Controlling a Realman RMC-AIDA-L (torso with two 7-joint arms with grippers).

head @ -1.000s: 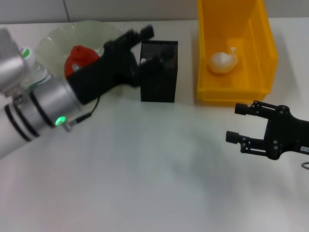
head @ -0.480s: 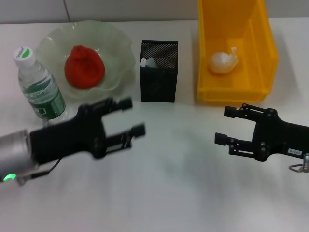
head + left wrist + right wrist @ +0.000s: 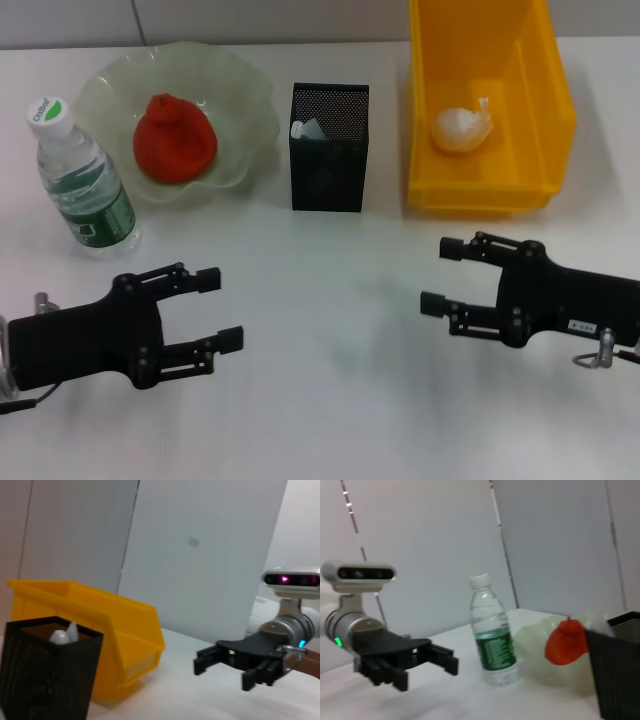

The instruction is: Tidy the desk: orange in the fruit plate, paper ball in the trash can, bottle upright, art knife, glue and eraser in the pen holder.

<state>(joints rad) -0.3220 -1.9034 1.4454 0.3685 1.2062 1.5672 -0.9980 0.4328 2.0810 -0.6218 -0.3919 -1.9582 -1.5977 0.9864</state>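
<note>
Both hands are hovering low over the middle of the desk, the left hand (image 3: 213, 307) by the left side and the right hand (image 3: 441, 275) by the right, fingers spread wide, gripping nothing. Farther back, the bottle (image 3: 78, 182) is standing upright, the orange (image 3: 175, 138) is sitting in the fruit plate (image 3: 250, 100), the pen holder (image 3: 329, 160) is standing mid-desk, and the paper ball (image 3: 460, 129) is lying in the yellow trash can (image 3: 540, 110).

Left pincer (image 3: 213, 308) and right pincer (image 3: 441, 274) hover low, fingers spread, facing each other.
</note>
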